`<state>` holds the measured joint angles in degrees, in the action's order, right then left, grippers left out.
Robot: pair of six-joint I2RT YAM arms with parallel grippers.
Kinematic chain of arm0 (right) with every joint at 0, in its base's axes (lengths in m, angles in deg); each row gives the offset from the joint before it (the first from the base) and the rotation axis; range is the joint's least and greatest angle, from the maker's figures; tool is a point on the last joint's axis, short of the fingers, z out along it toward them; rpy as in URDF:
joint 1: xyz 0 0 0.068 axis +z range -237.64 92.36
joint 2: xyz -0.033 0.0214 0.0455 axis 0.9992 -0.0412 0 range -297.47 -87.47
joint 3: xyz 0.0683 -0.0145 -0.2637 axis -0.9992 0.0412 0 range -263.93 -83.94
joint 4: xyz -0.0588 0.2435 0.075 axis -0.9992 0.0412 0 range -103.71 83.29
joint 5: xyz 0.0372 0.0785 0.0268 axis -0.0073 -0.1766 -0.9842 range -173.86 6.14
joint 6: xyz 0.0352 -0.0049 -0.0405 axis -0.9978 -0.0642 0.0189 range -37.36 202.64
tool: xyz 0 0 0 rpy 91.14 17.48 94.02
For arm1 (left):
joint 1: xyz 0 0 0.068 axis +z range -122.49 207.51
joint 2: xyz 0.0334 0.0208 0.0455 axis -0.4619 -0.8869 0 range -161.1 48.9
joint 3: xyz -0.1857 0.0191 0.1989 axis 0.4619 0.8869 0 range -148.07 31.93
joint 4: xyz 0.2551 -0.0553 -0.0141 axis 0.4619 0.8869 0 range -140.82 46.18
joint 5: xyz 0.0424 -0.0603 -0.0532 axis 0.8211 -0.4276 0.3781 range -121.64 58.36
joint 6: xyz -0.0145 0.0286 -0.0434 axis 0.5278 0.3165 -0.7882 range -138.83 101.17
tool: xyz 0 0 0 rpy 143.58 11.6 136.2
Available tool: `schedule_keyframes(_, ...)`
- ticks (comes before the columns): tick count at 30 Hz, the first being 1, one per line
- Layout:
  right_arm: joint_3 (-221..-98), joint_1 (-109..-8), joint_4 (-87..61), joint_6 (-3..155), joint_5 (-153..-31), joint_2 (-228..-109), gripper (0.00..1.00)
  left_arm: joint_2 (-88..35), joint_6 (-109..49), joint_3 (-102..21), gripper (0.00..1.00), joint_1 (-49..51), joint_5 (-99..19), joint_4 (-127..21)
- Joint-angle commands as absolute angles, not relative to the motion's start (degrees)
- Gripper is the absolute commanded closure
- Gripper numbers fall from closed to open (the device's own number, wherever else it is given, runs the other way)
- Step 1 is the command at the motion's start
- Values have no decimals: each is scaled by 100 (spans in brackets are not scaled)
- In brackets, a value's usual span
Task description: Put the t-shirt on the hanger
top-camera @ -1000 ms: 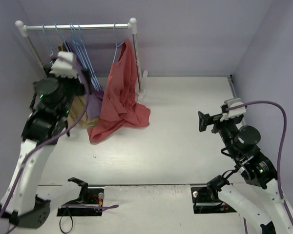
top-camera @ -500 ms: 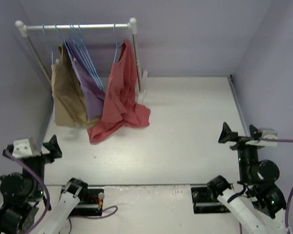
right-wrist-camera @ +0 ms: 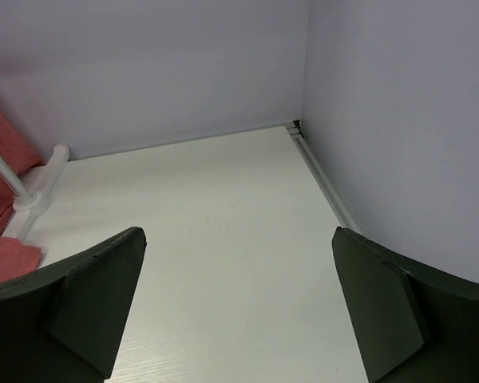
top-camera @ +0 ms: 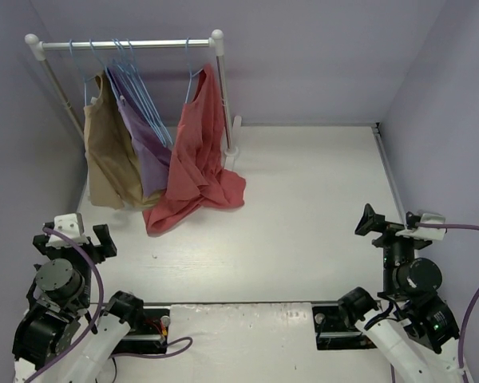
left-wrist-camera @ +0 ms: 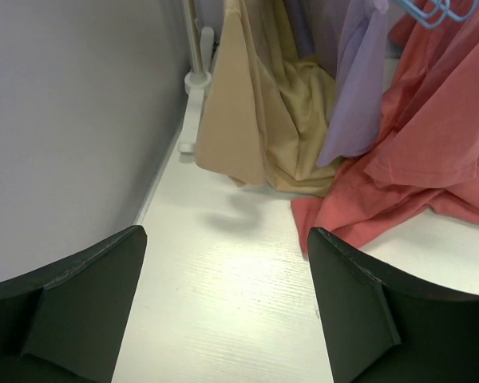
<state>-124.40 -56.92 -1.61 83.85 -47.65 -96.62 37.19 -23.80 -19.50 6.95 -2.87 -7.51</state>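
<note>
Near left corner of the worktop: the left pincer (top-camera: pixel 73 239) is raised with its jaws spread wide and nothing between them; the left wrist view confirms it, bare worktop (left-wrist-camera: pixel 223 303) between the two dark fingers (left-wrist-camera: pixel 72 303).

Far left corner now, the rail (top-camera: pixel 128 44): the tan garment (top-camera: pixel 104 159) hangs first, the lilac garment (top-camera: pixel 144 144) is pressed against it, and a bunch of spare hangers (top-camera: pixel 132 72) crowds the bar above them.

Next along, at the rail's right end, the t-shirt (top-camera: pixel 193 159): its top is up at the hanger (top-camera: pixel 193 76), but it hangs lopsided, and the lower part lies heaped on the worktop beside the rail's foot; whether both shoulders are seated I cannot tell.

That is the danger, in my reading: if only one side is caught, the slanted cloth could slide off the wire; any tug on the heap would help it go.

A second risk: the t-shirt touches the lilac garment, so a reach from the left could pinch the wrong cloth or hook a spare hanger; a hard pull might rock the light rail.

Near right corner: the right pincer (top-camera: pixel 393 225) is also wide open and empty, well apart from the t-shirt; its own view catches just a red edge at the far left.
</note>
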Motion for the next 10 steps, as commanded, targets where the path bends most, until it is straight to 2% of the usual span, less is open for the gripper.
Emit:
schedule_keyframes(1,-12485,-5697,-536,8264,-4544,-9867,0,3461,-2744,-1842,23,677,-247,-1013)
schedule_keyframes(10,-12614,-5697,-528,8264,-4715,-10063,0,3438,-2666,-1792,23,677,-246,-996)
